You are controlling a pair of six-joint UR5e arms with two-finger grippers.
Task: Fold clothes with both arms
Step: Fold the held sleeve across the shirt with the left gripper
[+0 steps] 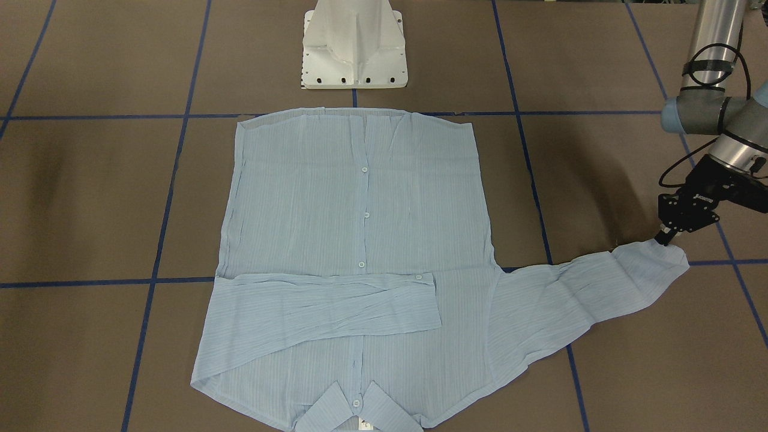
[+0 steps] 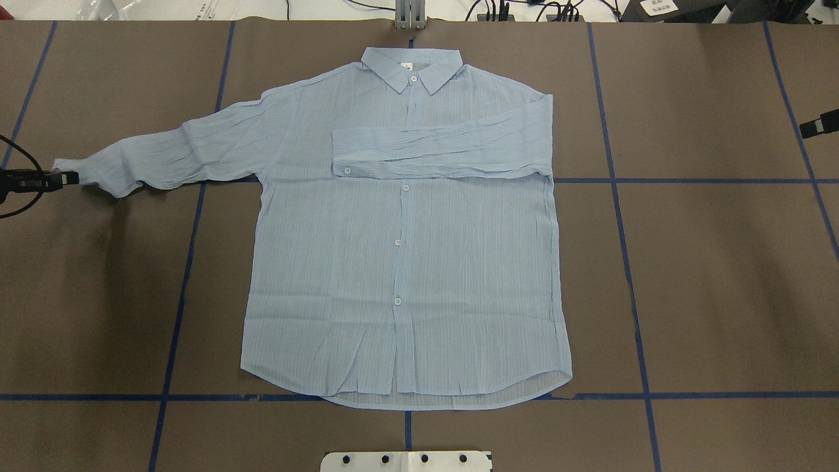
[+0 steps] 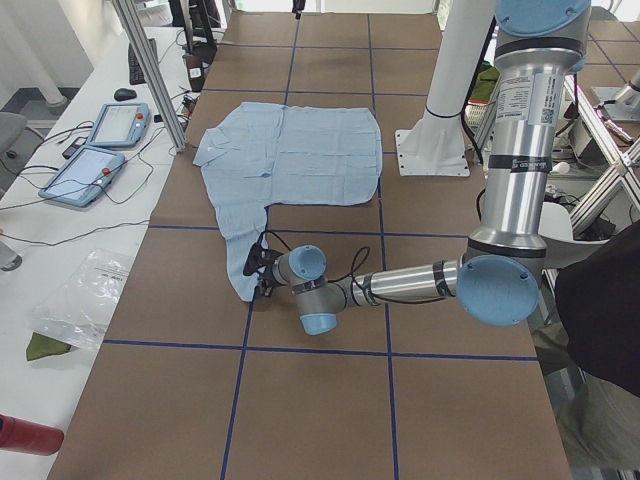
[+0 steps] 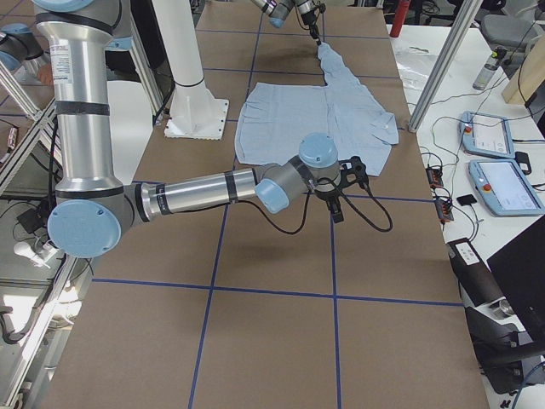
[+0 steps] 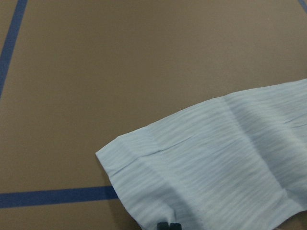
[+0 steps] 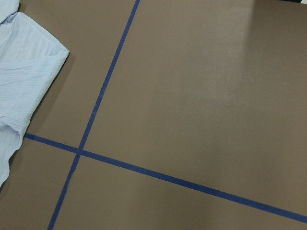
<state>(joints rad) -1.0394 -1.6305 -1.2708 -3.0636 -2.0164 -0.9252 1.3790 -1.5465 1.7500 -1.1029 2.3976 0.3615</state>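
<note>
The light blue striped shirt lies flat and buttoned on the brown table, its collar on the side away from the robot's base. It also shows in the overhead view. One sleeve is folded across the chest. The other sleeve lies stretched out to the robot's left. My left gripper is shut on that sleeve's cuff, low over the table; it also shows in the overhead view. My right gripper hovers far from the shirt at the table's right side, holding nothing. I cannot tell how its jaws stand.
The white pedestal base stands just behind the shirt's hem. Blue tape lines cross the brown table. Bare brown table lies under the right wrist. Teach pendants sit on a side bench off the table.
</note>
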